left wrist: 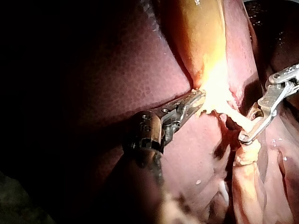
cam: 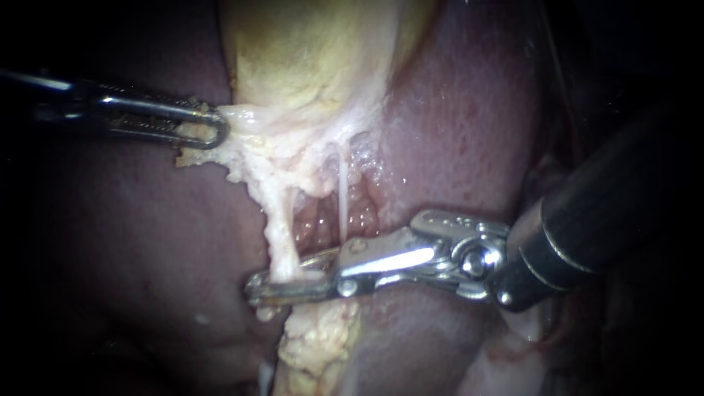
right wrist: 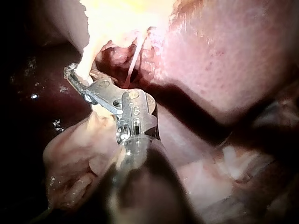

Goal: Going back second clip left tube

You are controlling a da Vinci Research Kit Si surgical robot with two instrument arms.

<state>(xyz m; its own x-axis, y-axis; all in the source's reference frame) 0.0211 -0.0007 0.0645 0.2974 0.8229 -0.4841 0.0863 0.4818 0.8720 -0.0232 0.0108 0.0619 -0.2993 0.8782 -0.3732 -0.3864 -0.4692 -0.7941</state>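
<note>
The left tube [cam: 279,235] is a thick whitish strand running down from the yellow gallbladder [cam: 308,59]. My right instrument [cam: 271,286] comes in from the right, and its long metal jaws lie across the tube's lower end, open around it, one on either side. No clip shows clearly. The thin right tube [cam: 342,198] hangs free just behind those jaws. My left instrument [cam: 209,128] is shut on the whitish tissue at the gallbladder's lower edge and holds it out to the left. The left wrist view shows the same grip [left wrist: 194,100], and the right wrist view shows the right instrument's jaws [right wrist: 74,74].
Reddish liver [cam: 455,132] surrounds the tubes on both sides. A lumpy strip of pale fatty tissue [cam: 319,341] hangs below the right instrument's jaws. The right instrument's dark shaft [cam: 587,227] fills the right side.
</note>
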